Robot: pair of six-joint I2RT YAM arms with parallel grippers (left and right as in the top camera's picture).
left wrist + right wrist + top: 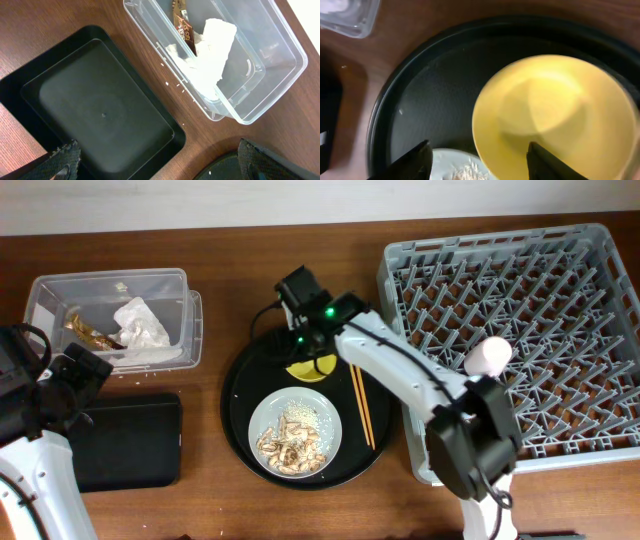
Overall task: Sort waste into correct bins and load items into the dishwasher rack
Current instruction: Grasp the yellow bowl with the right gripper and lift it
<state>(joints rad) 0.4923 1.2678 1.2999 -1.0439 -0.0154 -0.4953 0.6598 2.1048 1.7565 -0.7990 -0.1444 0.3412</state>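
The yellow bowl point(310, 370) sits on the round black tray, next to the grey-white plate point(272, 408) holding food scraps point(290, 442). My right gripper point(305, 352) is open just above the bowl. In the right wrist view its fingers point(480, 162) straddle the left rim of the bowl point(555, 110), with the plate point(455, 167) below. The napkin point(140, 325) and wrapper point(85, 330) lie in the clear tub point(60, 285). My left gripper point(160, 165) is open and empty over the corner of the black rectangular tray point(100, 110). The pink cup point(487, 357) lies in the dishwasher rack point(395, 265). The blue cup is out of view.
Wooden chopsticks point(362, 405) lie on the right side of the round black tray point(250, 380). The black rectangular tray point(130, 440) sits just below the clear tub. In the left wrist view the tub point(270, 75) holds the napkin point(210, 50) and wrapper point(184, 32).
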